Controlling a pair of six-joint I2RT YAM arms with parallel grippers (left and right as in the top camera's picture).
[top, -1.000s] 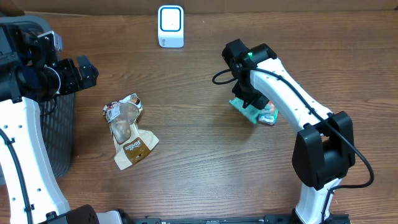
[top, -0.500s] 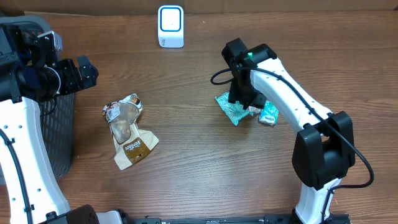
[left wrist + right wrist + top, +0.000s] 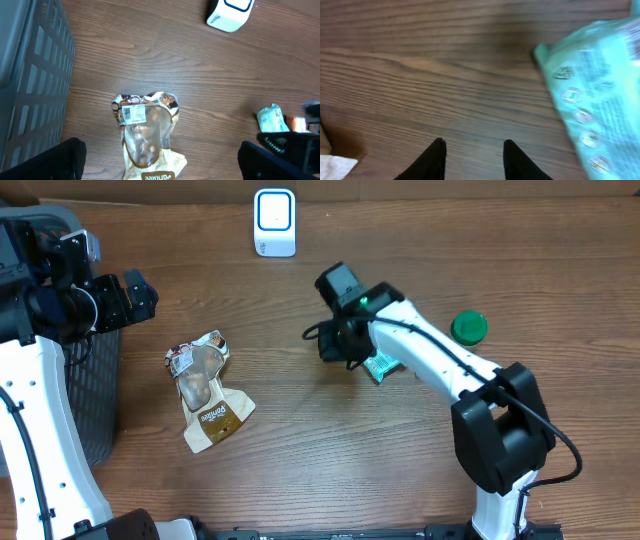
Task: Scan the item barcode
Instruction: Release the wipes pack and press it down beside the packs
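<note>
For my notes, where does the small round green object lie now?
Overhead view: the small round green object lies on the table's right side, just past the right arm, right of the teal plastic packet.

Your table (image 3: 300, 470) is wood with a visible grain, smooth, with a low matt sheen. At twelve o'clock the scanner (image 3: 274, 222) is glossy white plastic. The snack pouch (image 3: 205, 390), toward nine o'clock from centre, looks like matt kraft-brown paper at its lower end, with a shiny clear film window and a white paper label higher up. The green packet (image 3: 592, 85), just toward three o'clock from centre, is thin crinkled film that catches the light. Further toward three o'clock the green lid (image 3: 468, 328) looks like smooth plastic. The basket (image 3: 95, 395) at the nine o'clock edge is a dark matt plastic grid. The right arm (image 3: 430, 360) has smooth white shells and matt black joints.
</note>
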